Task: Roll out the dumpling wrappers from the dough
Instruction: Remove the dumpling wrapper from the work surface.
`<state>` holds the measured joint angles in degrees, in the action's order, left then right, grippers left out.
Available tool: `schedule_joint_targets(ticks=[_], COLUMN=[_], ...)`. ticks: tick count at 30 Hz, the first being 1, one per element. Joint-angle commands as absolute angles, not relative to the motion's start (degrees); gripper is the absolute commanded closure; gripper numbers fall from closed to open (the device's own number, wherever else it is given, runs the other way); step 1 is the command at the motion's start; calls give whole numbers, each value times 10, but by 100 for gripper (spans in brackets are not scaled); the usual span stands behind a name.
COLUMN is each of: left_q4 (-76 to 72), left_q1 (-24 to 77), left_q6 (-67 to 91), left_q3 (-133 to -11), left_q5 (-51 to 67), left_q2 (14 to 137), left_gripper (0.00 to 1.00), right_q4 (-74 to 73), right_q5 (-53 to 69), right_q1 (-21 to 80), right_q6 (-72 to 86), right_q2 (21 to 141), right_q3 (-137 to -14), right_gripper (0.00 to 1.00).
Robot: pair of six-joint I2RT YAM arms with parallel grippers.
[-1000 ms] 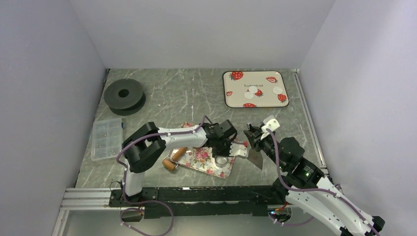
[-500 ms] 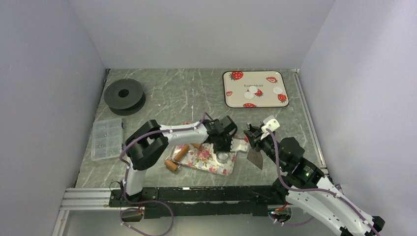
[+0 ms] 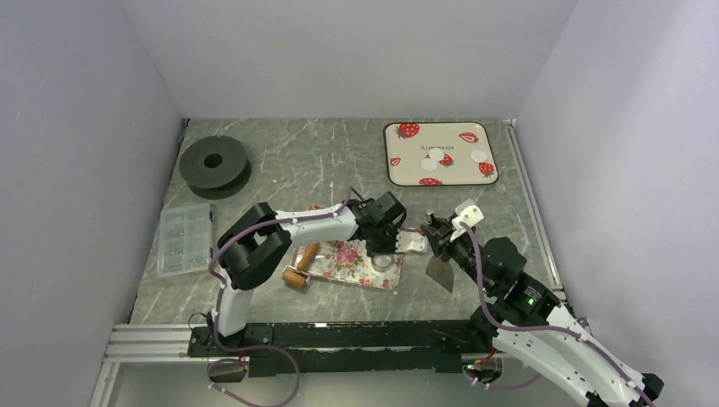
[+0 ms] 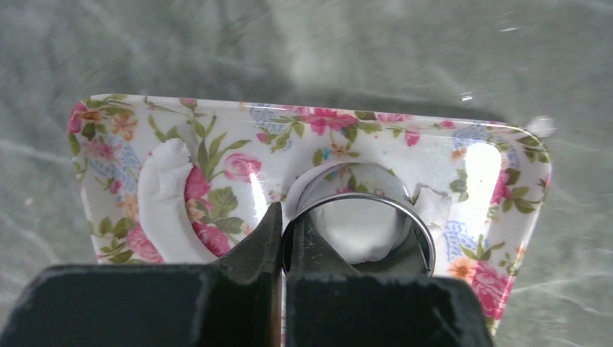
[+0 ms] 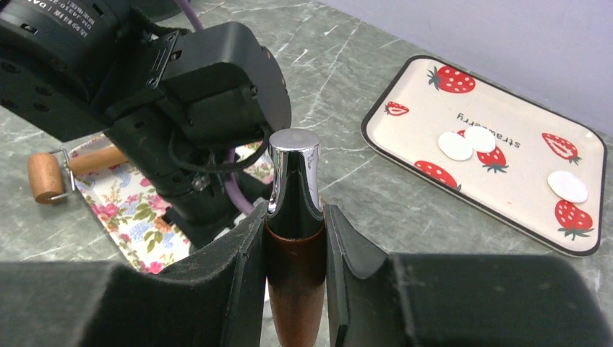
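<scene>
Three dumpling wrappers (image 3: pixel 435 155), small white discs, lie on the strawberry tray (image 3: pixel 407 174) at the back right; they also show in the right wrist view (image 5: pixel 455 146). My left gripper (image 4: pixel 285 217) is shut on the wall of the metal ring cutter (image 4: pixel 416 217), which stands on the floral tray (image 4: pixel 477 155) around a round piece of dough (image 4: pixel 354 224). A leftover dough strip (image 4: pixel 163 202) curves at the tray's back right. My right gripper (image 5: pixel 293 217) is shut on a brown tool handle (image 5: pixel 293 260) with a chrome cap, just right of the left gripper (image 3: pixel 381 252).
A small wooden rolling pin (image 3: pixel 301 267) lies at the floral tray's left end. A black spool (image 3: pixel 214 165) and a clear parts box (image 3: pixel 184 237) sit at the left. The tool's metal blade (image 3: pixel 441 271) hangs below my right gripper (image 3: pixel 437 233). Walls enclose three sides.
My left gripper with the ring cutter has moved a little away from the arm bases, and the floral tray and rolling pin have shifted with it. The right arm has barely moved.
</scene>
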<state>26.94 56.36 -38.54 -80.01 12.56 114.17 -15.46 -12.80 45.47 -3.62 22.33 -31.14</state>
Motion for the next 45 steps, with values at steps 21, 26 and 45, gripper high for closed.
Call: schedule_joint_targets(ticks=[21, 26, 45], left_q4=[301, 305, 339], left_q1=[471, 464, 459], left_q6=[-375, -354, -321], left_q3=[-850, -855, -891], left_q5=[136, 159, 192], left_q2=[1225, 1238, 1230], left_gripper=[100, 100, 100], right_q4=[-121, -44, 276], right_q5=[-128, -42, -14], right_q1=[458, 457, 651], right_q6=[-31, -45, -226], right_q2=[214, 258, 453], right_q3=[-332, -329, -304], right_gripper=[100, 100, 100])
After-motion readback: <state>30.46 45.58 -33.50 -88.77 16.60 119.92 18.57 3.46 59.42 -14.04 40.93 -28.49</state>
